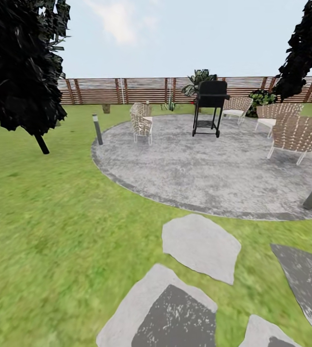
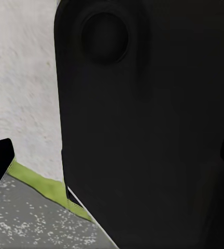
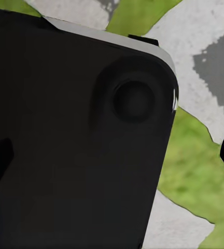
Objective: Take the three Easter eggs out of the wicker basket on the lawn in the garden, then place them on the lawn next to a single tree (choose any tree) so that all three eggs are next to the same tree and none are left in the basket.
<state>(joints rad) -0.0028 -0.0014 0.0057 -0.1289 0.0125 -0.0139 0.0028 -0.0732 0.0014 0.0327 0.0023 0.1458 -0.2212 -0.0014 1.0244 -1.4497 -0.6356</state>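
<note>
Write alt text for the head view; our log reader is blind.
A round grey patio with a black grill and wicker chairs sits on a green lawn. Flat stepping stones lie nearer; a brown fence stands behind.

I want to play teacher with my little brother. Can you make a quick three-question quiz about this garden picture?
1. True or false: the grill stands on the grass.
2. What runs along the back of the garden? A) a brick wall B) a wooden fence C) a hedge
3. Fill in: the flat grey stones nearest the camera lie in the ____.

Key: 1 false, it stands on the round patio. 2 B. 3 grass.
</note>
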